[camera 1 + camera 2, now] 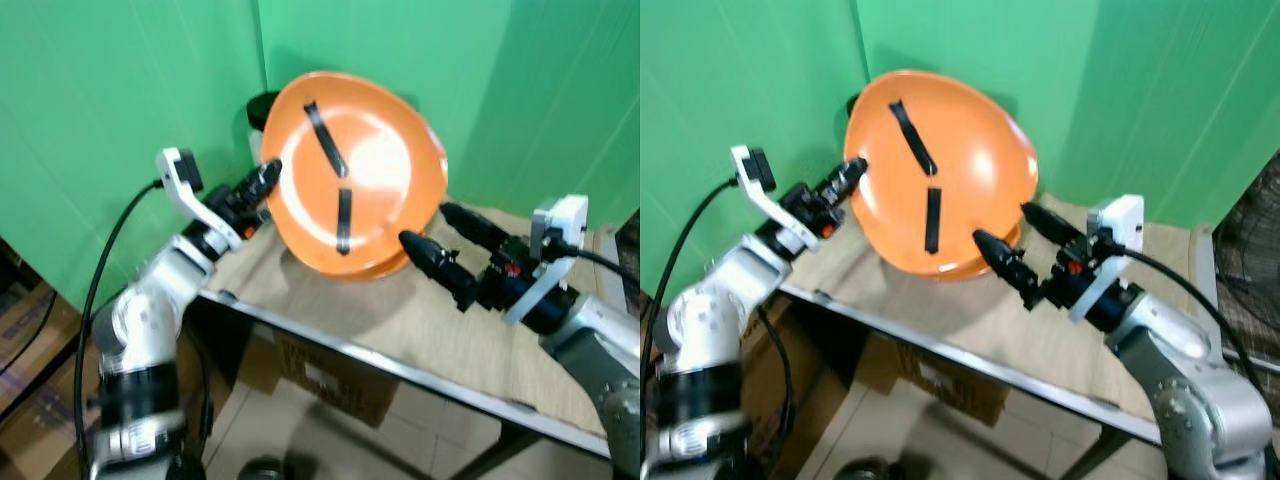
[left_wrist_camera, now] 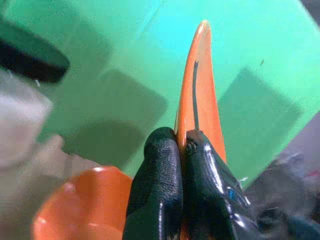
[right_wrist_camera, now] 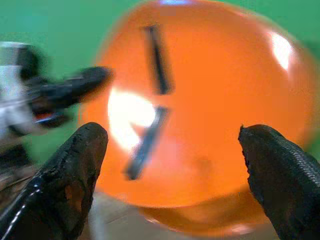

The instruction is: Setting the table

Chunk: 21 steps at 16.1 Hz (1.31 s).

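Observation:
An orange plate [image 1: 355, 170] with two black tape strips stands tilted on edge above the table, its face toward me. My left gripper [image 1: 268, 175] is shut on its left rim; the left wrist view shows both black fingers [image 2: 160, 165] pinching the thin edge of the plate [image 2: 202, 75]. A second orange dish [image 1: 385, 268] lies on the table under the raised plate. My right gripper [image 1: 425, 223] is open at the plate's lower right, fingers spread toward it and apart from it. In the right wrist view the plate [image 3: 210, 115] sits between the open fingers [image 3: 75, 160].
A beige mat [image 1: 450, 330] covers the table, whose metal front edge [image 1: 380, 358] runs diagonally. A dark-rimmed container [image 1: 258, 105] stands behind the plate by the green wall. A cardboard box [image 1: 330, 375] sits under the table.

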{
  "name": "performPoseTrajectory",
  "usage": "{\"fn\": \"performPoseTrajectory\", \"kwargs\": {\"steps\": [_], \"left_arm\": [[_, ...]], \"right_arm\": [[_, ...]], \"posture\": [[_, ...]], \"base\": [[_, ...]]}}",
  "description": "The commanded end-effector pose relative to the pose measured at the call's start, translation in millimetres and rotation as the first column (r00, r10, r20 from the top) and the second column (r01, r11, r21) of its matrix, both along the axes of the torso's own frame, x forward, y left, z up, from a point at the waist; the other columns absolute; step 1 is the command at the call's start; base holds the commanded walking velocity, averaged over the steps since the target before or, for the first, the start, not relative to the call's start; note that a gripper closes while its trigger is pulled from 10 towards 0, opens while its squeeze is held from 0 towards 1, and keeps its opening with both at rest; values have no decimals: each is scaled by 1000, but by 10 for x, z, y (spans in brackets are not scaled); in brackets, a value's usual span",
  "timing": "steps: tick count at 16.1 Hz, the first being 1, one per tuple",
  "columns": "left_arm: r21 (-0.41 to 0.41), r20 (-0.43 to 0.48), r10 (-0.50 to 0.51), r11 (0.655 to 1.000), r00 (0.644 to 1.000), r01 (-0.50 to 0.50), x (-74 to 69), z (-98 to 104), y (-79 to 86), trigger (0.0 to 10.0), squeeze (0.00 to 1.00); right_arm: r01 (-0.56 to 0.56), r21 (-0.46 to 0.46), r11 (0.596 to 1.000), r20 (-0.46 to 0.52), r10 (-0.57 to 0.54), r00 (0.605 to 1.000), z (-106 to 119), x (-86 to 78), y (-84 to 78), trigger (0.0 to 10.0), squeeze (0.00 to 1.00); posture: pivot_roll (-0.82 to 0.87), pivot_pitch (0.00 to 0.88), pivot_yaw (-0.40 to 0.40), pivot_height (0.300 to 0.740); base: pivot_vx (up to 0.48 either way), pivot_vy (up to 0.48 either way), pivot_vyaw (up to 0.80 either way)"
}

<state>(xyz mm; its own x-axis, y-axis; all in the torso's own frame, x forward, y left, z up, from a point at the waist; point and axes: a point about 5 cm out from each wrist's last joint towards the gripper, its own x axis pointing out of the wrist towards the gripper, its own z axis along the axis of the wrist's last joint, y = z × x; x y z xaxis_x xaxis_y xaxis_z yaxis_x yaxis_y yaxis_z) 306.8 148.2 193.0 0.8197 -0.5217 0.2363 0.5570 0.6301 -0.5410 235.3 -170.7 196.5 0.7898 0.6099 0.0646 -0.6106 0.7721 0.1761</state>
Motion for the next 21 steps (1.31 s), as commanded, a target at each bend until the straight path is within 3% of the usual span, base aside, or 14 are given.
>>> {"fn": "performPoseTrajectory", "kwargs": {"steps": [1,2,3,7,11,13,15,16,17,18,19,20,21], "left_arm": [[62,102,62,996,993,-69,-32,178,31,0,0],[74,133,84,993,988,-94,-72,232,23,0,0],[124,226,173,971,959,-204,-161,379,31,0,0],[219,406,230,915,884,-338,-325,616,-141,0,0],[233,421,325,863,847,-448,-261,609,-135,0,0],[235,447,391,817,805,-527,-296,613,-47,0,0],[270,449,414,782,792,-561,-338,569,45,0,0],[307,447,414,762,793,-571,-368,500,101,588,0],[369,381,398,762,835,-532,-398,366,132,3059,0],[379,378,393,760,838,-527,-400,340,124,4471,0],[403,398,379,746,836,-530,-392,333,104,4392,0],[412,412,378,734,829,-540,-400,351,77,10000,0],[408,430,374,732,822,-546,-417,385,59,10000,0]], "right_arm": [[85,-20,996,16,-85,996,34,10,-41,10000,0],[137,-26,990,23,-136,990,44,18,-46,10000,0],[293,5,956,30,-293,956,76,44,-99,10000,0],[517,42,855,69,-519,852,142,136,-285,10000,0],[525,28,850,93,-525,846,204,120,-148,10000,0],[510,14,860,67,-510,858,117,142,-23,10000,0],[512,1,859,60,-511,858,90,162,22,10000,0],[518,-12,855,78,-516,853,97,165,35,10000,0],[523,-28,852,93,-519,850,103,160,35,10000,0],[527,-43,849,109,-521,847,105,158,13,10000,0],[534,-48,844,112,-526,843,100,167,-16,10000,0],[542,-52,839,120,-533,837,90,187,-34,10000,0],[560,-37,828,131,-551,824,96,201,-40,10000,0]], "posture": [[62,0,72,740],[64,0,65,740],[68,0,55,740],[89,0,20,740],[80,0,18,740],[109,0,2,740],[115,0,-5,740],[104,0,0,740],[94,0,2,740],[98,0,-5,740],[110,0,-14,740],[128,0,-23,740],[133,0,-26,740]], "base": [[0,0,0],[0,0,0],[0,0,-769],[0,0,-789],[0,0,-800],[0,0,-800],[0,0,-800],[0,0,-800],[0,0,-800],[0,0,-800],[0,0,-800],[0,0,-800],[0,0,-800]]}}
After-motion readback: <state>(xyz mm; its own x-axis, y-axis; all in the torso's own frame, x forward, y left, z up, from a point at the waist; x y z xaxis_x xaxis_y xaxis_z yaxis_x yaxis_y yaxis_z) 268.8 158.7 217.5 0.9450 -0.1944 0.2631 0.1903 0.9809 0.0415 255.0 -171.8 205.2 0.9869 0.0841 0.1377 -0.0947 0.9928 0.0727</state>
